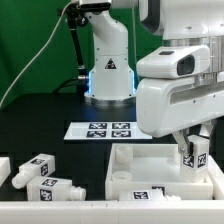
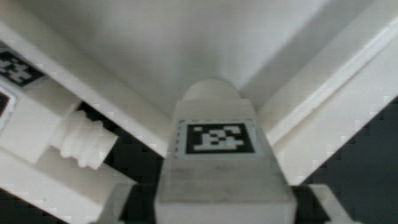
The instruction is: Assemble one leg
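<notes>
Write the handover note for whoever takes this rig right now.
Gripper: shut on the leg, holding it upright over the tabletop near its corner at the exterior view's right.
Spare legs lie on the table at the exterior view's left.
Marker board lies behind the tabletop.
Done: leg picked up and brought to the corner.
Left: whether it is seated cannot be seen; check, then screw it in.

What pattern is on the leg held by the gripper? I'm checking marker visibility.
A black-and-white square tag on the white leg, clearest in the wrist view.
</notes>
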Controlling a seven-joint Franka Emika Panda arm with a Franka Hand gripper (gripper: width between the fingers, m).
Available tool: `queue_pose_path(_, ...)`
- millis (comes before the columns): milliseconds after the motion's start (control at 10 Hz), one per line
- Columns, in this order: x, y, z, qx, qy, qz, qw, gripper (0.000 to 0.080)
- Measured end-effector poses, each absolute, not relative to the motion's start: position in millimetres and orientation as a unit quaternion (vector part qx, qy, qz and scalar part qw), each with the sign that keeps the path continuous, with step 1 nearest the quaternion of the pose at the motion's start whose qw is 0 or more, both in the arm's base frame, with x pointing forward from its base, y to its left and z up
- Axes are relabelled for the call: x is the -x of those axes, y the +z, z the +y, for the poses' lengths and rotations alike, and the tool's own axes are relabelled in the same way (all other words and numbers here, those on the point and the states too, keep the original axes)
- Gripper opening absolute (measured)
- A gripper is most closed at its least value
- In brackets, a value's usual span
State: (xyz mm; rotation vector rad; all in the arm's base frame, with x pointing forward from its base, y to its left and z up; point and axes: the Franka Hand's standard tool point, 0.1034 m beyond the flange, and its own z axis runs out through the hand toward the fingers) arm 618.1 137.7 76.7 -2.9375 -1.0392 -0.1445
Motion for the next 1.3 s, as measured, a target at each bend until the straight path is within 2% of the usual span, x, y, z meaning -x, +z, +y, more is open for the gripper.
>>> queue_pose_path(200, -618.1, 76.6, 137.8, 0.943, -0.046, -0.329, 0.012, 0.0284)
queue_pose_path(400, -617.8, 76.3, 138.2, 0.968, -0.045, -0.245, 0.017, 0.0284)
queue_pose_path(600, -619.1, 76.4, 136.6, 0.993, -0.044, -0.104, 0.037, 0.0284)
queue_pose_path(800, -619.7, 76.3, 136.9, 0.998, -0.047, -0.012, 0.044, 0.0284)
queue_pose_path(900, -618.0, 76.2, 139.8, 0.992, -0.056, 0.106, 0.049, 0.0284)
queue_pose_path(1100, -617.5, 76.2, 140.2, 0.968, -0.055, 0.238, 0.055, 0.0284)
queue_pose_path(1300, -616.3, 75.9, 141.8, 0.941, -0.037, 0.332, 0.047, 0.0284)
